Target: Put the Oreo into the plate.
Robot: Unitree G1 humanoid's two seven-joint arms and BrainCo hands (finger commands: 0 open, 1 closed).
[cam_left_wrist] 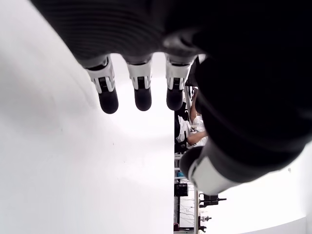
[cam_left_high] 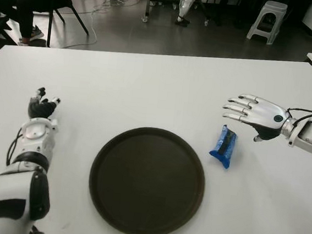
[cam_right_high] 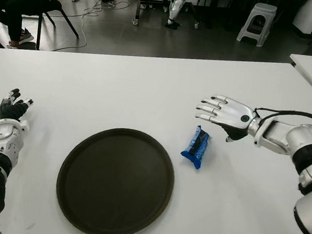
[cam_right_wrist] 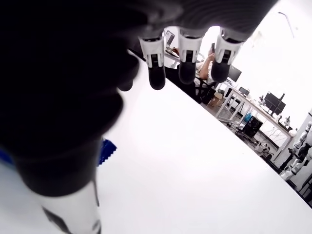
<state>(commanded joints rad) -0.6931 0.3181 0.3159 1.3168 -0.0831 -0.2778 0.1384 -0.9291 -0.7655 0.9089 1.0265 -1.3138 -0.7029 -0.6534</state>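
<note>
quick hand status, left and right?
Left hand: open, holding nothing, at the table's left side.
Right hand: open, fingers spread, holding nothing, above and just right of the Oreo pack.

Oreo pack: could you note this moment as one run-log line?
Oreo pack: on table, right of plate | right robot hand: open, above pack | left robot hand: idle, left of plate | plate: holds nothing
</note>
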